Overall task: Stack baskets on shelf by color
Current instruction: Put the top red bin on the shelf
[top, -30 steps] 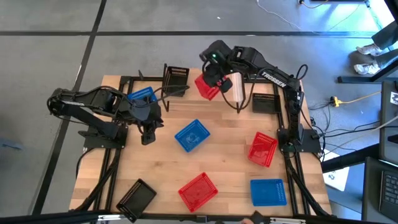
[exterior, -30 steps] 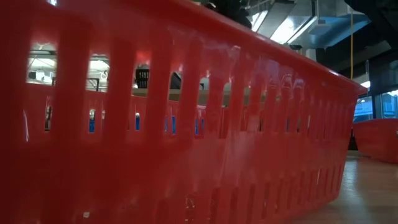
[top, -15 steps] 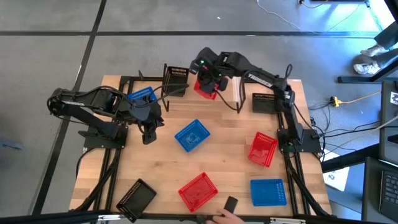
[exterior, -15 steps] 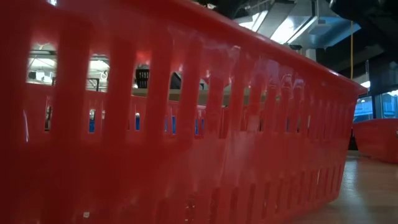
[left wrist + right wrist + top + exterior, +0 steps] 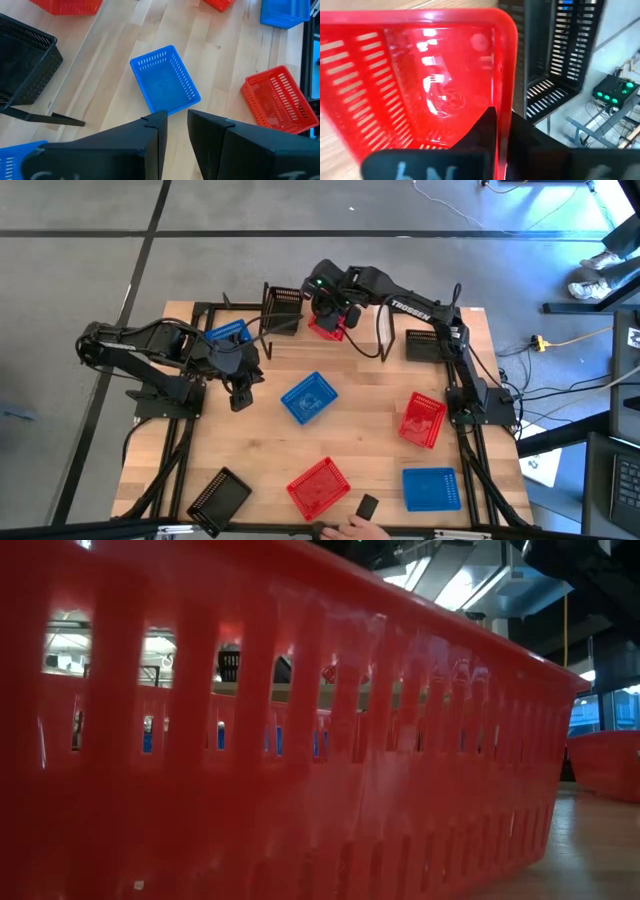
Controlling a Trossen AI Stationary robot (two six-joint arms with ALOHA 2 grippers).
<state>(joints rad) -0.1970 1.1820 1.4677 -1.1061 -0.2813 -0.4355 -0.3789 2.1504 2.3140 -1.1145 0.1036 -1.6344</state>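
My right gripper (image 5: pixel 328 302) is at the far edge over the shelf (image 5: pixel 370 345), shut on a red basket (image 5: pixel 328 326). That basket fills the right wrist view (image 5: pixel 420 85). A black basket (image 5: pixel 284 308) stands just left of it on the shelf, and a blue basket (image 5: pixel 228 332) sits at the shelf's left end. Another black basket (image 5: pixel 425 345) is at the shelf's right end. My left gripper (image 5: pixel 176 122) hangs over the table left of a loose blue basket (image 5: pixel 308 397), open by a narrow gap and touching nothing. My right gripper holds the red basket by one wall near a corner (image 5: pixel 504 95). One finger (image 5: pixel 487 125) is inside the basket and the other is outside, coming from above. The basket sits tilted in the hold; whether its bottom touches the shelf, I cannot tell.
Loose on the table lie two red baskets (image 5: pixel 422 420) (image 5: pixel 318 485), two blue ones (image 5: pixel 432 488) and a black one (image 5: pixel 220 498). A person's hand (image 5: pixel 350 528) with a dark object (image 5: pixel 367 507) is at the near edge. A red basket wall (image 5: pixel 300 740) blocks the low view.
My right gripper has carried the red basket toward the table's left, closer to the black basket on the shelf, and the arm has stretched out flatter. A person's hand with a dark object has come in at the near edge.
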